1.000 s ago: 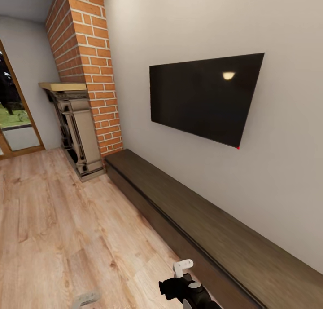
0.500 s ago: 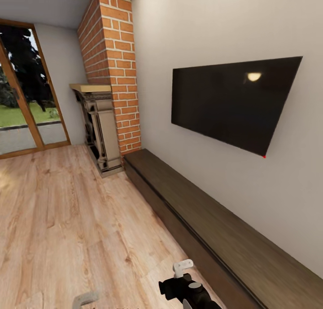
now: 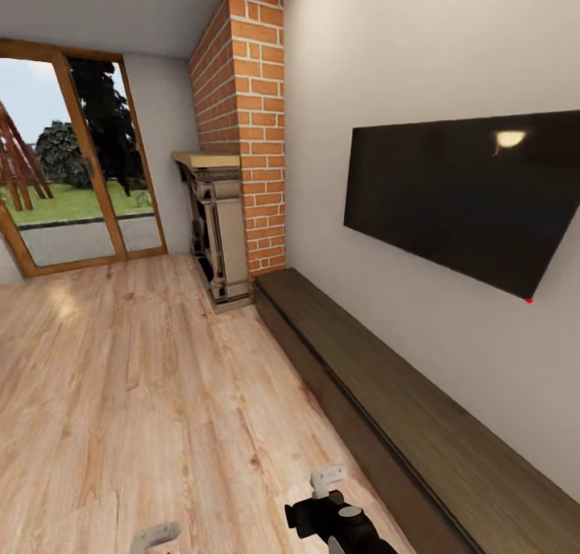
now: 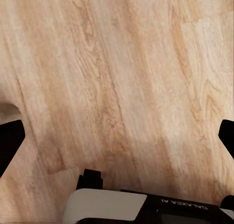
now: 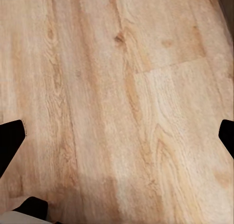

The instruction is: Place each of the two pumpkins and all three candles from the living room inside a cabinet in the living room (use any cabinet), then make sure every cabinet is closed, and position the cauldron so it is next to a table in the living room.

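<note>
Transit, no pumpkins or candles in sight. Cabinet (image 3: 419, 425) runs along the wall under the TV (image 3: 463, 200), drawers closed. Left hand (image 4: 117, 136) and right hand (image 5: 117, 136) both spread, empty, over wood floor (image 3: 121, 393). Advice: scan the room before approaching anything.

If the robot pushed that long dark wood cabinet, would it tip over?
Probably not. The long low dark-brown wood cabinet sits flat on the floor against the white wall, so it looks heavy and stable. Its smooth, handle-less front may be slippery.

Black TV (image 3: 459, 200) on wall; brick column (image 3: 256, 135).
</note>
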Robot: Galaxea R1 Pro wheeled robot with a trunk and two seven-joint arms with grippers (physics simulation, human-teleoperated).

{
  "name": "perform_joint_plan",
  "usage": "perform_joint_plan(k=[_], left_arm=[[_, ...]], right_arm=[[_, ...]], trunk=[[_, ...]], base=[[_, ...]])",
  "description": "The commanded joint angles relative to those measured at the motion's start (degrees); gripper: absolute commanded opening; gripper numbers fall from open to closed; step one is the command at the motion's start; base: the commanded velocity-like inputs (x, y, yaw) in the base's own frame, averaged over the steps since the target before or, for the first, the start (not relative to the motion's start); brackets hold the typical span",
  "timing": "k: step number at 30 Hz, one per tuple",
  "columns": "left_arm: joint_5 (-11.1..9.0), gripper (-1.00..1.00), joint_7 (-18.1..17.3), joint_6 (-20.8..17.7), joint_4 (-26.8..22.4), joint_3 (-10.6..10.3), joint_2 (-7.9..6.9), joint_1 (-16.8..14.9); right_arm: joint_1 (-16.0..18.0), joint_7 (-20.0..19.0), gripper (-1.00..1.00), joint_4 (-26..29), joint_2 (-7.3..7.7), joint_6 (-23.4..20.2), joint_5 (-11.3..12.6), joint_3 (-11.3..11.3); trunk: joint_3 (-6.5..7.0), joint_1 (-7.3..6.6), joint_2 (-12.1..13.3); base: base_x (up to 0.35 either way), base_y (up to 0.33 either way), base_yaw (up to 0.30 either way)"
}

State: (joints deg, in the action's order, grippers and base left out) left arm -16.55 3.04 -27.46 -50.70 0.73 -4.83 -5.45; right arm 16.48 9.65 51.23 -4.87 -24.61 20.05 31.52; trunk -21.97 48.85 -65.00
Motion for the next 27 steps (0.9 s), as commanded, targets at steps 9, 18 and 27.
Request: perform_joint_plan(k=[9, 18, 27], left_arm=[[-0.6, 1.0, 0.0, -0.3, -0.1, 0.0, -0.01, 0.0], [-0.6, 1.0, 0.1, -0.2, -0.1, 0.0, -0.01, 0.0], [-0.5, 1.0, -0.1, -0.2, 0.0, 0.0, -0.01, 0.0]], right_arm=[[0.0, 0.5, 1.0, 0.1, 0.03, -0.2, 0.6, 0.2], [0.0, 0.5, 1.0, 0.1, 0.03, -0.2, 0.6, 0.2], [0.0, 0.5, 1.0, 0.1, 0.15, -0.1, 0.6, 0.1]], trunk=[[1.55, -1.98, 3.6], [3.17, -3.96, 7.2], [4.79, -5.93, 10.8]], base=[[0.0, 0.0, 0.279], [0.0, 0.0, 0.279], [0.0, 0.0, 0.238]])
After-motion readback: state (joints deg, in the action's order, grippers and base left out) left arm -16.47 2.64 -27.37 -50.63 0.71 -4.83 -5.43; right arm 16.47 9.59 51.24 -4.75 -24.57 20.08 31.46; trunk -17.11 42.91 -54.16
